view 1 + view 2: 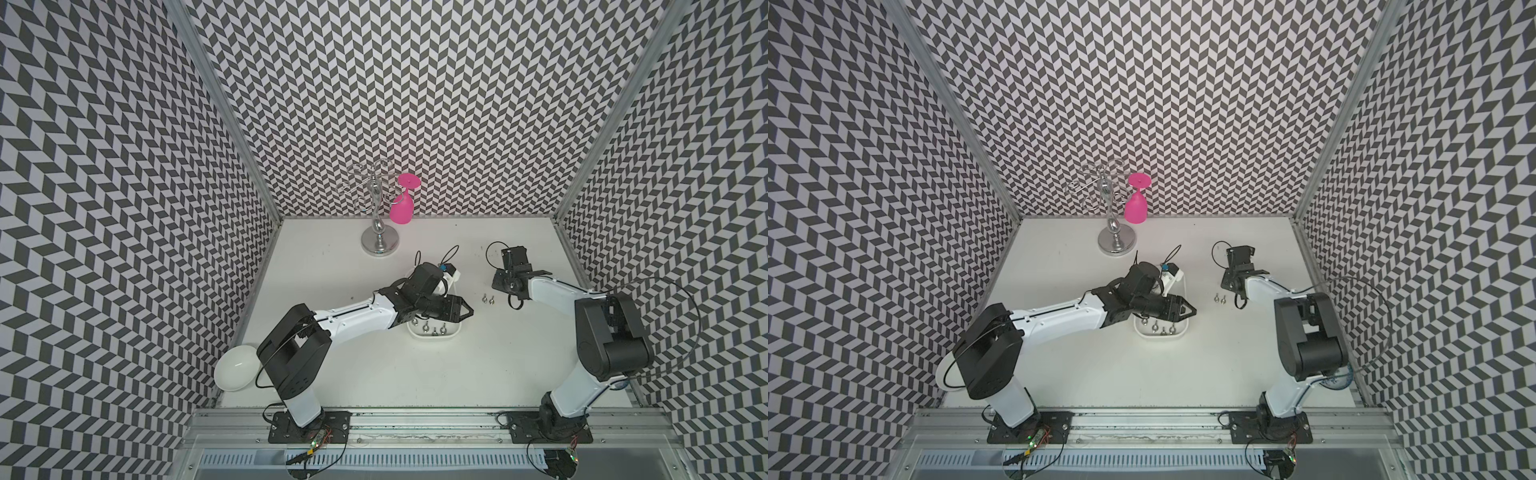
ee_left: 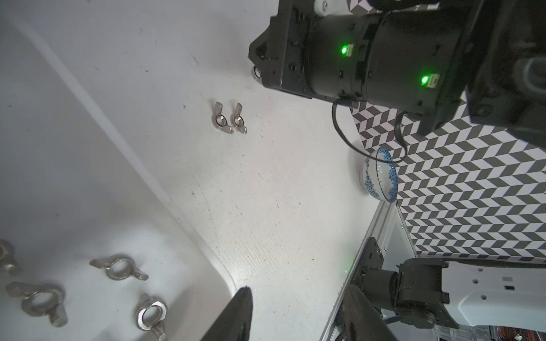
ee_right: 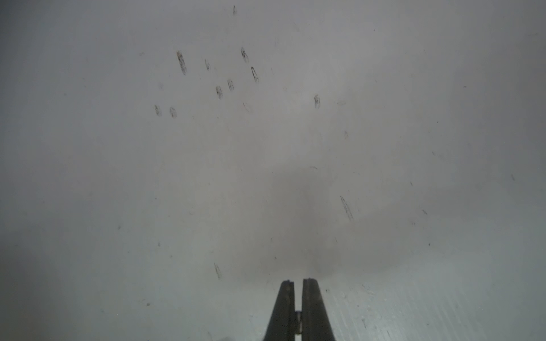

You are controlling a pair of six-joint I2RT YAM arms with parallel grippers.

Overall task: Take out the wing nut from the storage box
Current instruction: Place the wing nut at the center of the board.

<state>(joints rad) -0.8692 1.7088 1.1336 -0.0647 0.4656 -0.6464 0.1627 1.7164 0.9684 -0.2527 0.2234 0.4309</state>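
Note:
The storage box (image 1: pixel 433 337) (image 1: pixel 1160 337) is a shallow white tray at mid-table. It holds several silver wing nuts, such as this wing nut (image 1: pixel 424 328) (image 2: pixel 119 267). My left gripper (image 1: pixel 467 311) (image 1: pixel 1192 310) (image 2: pixel 298 295) hovers over the box's right rim. Its jaws stand apart with only bare table between them. Two more wing nuts (image 1: pixel 487 299) (image 2: pixel 229 119) lie on the table right of the box (image 2: pixel 88 192). My right gripper (image 3: pixel 298 282) is shut, with its tips close above scuffed table. In the top views its fingertips are hidden under the right arm (image 1: pixel 552 291).
A chrome hanging stand (image 1: pixel 379 241) with a pink glass (image 1: pixel 402 203) stands at the back. A round white bowl (image 1: pixel 237 368) sits at the front left beside the left arm's base. A blue-patterned bowl (image 2: pixel 379 177) (image 1: pixel 1339 380) sits by the right arm's base.

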